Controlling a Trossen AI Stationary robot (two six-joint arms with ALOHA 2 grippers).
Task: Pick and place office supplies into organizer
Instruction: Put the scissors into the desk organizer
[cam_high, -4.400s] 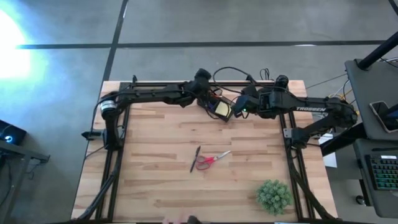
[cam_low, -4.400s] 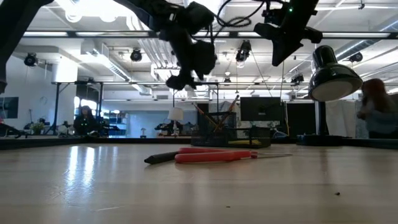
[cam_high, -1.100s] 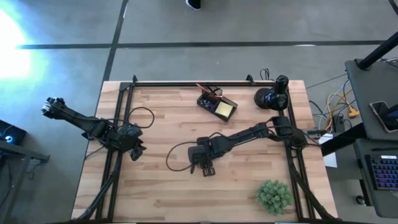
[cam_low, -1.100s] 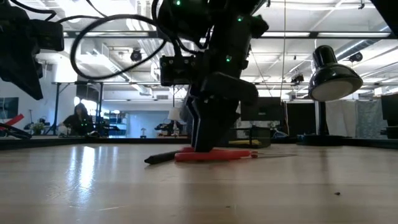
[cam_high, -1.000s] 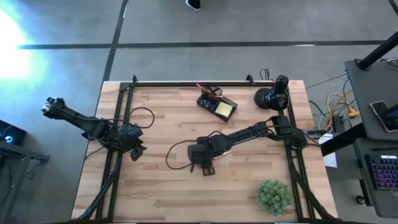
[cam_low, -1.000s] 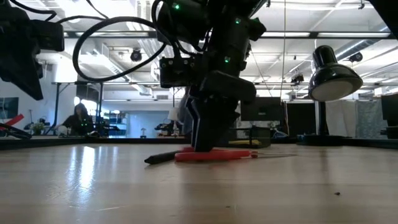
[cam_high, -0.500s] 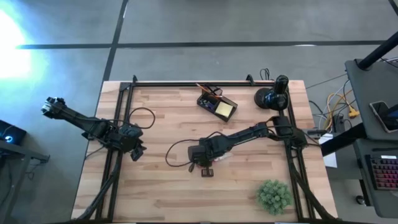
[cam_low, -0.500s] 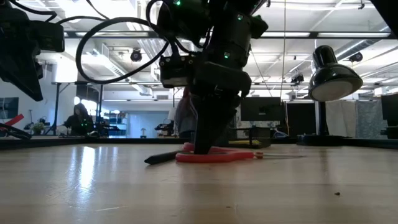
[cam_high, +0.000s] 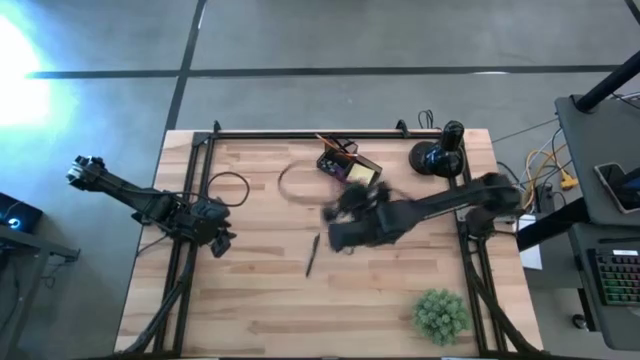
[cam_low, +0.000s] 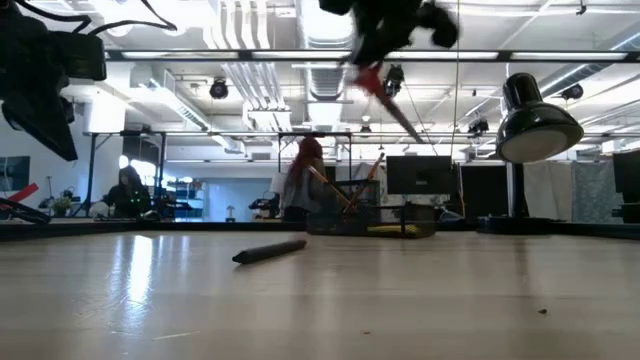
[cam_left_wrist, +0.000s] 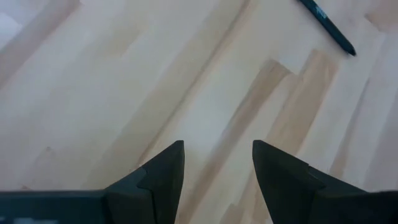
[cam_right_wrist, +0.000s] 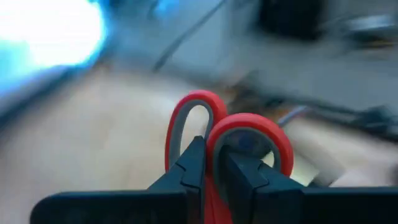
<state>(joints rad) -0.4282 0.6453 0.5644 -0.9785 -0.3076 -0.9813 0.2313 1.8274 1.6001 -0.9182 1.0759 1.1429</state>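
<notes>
My right gripper (cam_right_wrist: 211, 168) is clamped on the red-handled scissors (cam_right_wrist: 227, 140), lifted clear of the surface (cam_high: 260, 300), above the middle and toward the back edge. In the low view the scissors (cam_low: 385, 95) hang high with blades pointing down. Organizer (cam_high: 348, 167) sits at the back edge, yellow sticky pad in it, just beside my right arm. Black pen (cam_high: 312, 254) lies alone mid-surface. My left gripper (cam_left_wrist: 217, 168) is parked at the left edge, fingers apart, holding nothing.
</notes>
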